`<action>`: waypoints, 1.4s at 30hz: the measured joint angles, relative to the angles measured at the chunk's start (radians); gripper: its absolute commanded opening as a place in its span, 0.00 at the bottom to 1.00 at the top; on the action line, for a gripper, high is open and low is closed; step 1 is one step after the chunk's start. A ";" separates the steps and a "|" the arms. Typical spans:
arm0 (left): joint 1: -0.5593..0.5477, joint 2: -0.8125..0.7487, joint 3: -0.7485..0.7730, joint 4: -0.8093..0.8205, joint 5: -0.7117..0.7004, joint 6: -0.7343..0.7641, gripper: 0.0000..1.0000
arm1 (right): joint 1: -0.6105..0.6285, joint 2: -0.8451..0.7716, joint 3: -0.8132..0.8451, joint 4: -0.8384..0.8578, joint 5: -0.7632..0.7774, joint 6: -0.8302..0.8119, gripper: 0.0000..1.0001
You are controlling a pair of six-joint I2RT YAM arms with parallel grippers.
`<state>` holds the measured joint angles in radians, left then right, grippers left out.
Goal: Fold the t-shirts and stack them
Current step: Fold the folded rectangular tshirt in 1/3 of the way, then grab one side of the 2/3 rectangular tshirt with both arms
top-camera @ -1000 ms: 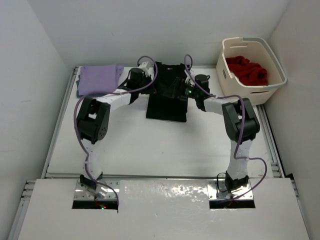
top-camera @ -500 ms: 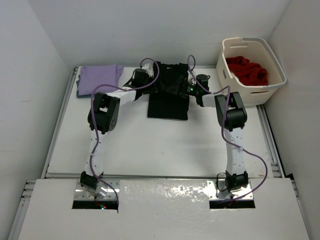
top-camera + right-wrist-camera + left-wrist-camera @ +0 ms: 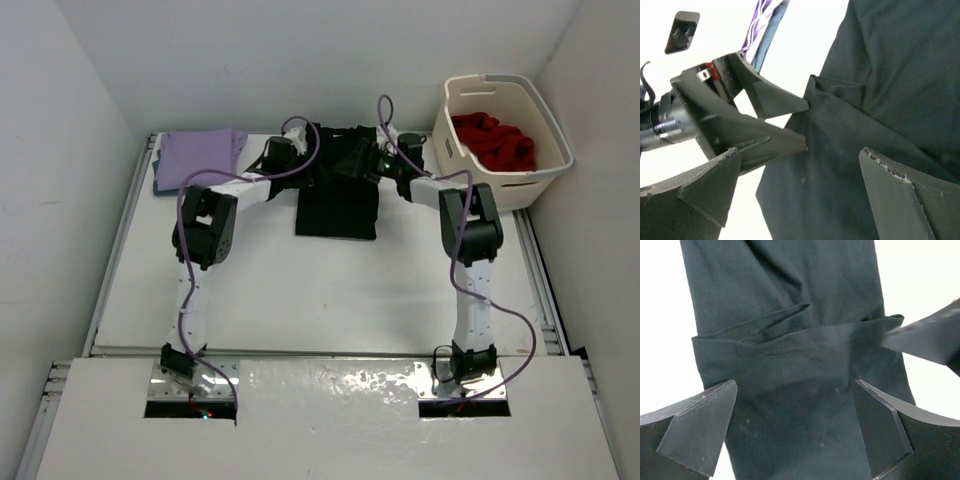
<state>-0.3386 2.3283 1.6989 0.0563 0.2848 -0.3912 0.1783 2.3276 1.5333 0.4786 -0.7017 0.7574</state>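
At eleven o'clock the lavender shirt lies folded. At twelve, the left end effector and the right end effector, both gaping wide and holding nothing, have stretched farther out over the black shirt on the tabletop. They look set to pinch it for another fold. The red shirt waits in the basket at two.

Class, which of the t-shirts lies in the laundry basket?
The red t-shirt, bunched inside the cream basket at the far right; the black t-shirt and the folded lavender t-shirt both lie on the table.
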 measured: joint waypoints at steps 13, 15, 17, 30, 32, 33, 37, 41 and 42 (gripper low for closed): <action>-0.035 -0.515 -0.506 0.012 -0.106 -0.016 1.00 | 0.001 -0.684 -0.546 -0.314 0.357 -0.264 0.99; -0.046 -0.558 -0.597 0.015 -0.128 -0.032 1.00 | 0.001 -0.704 -0.626 -0.342 0.384 -0.265 0.99; -0.050 -0.571 -0.672 0.011 -0.143 -0.044 1.00 | 0.001 -0.704 -0.692 -0.369 0.395 -0.264 0.99; -0.068 -0.487 -0.743 0.075 -0.138 -0.069 0.58 | 0.042 -0.575 -0.762 -0.248 0.396 -0.221 0.80; -0.068 -0.462 -0.728 0.090 -0.135 -0.070 0.40 | 0.040 -0.553 -0.758 -0.216 0.393 -0.211 0.75; -0.068 -0.451 -0.719 0.092 -0.135 -0.072 0.36 | 0.040 -0.546 -0.756 -0.204 0.393 -0.208 0.74; -0.068 -0.425 -0.705 0.092 -0.134 -0.067 0.16 | 0.040 -0.519 -0.751 -0.166 0.384 -0.201 0.58; -0.069 -0.418 -0.705 0.095 -0.130 -0.067 0.10 | 0.040 -0.490 -0.743 -0.141 0.367 -0.188 0.45; -0.069 -0.417 -0.705 0.098 -0.127 -0.067 0.01 | 0.040 -0.484 -0.741 -0.135 0.362 -0.184 0.41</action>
<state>-0.4072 1.9114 0.9939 0.1539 0.1574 -0.4580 0.2184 1.8435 0.7921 0.3435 -0.3401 0.5732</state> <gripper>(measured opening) 0.112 0.472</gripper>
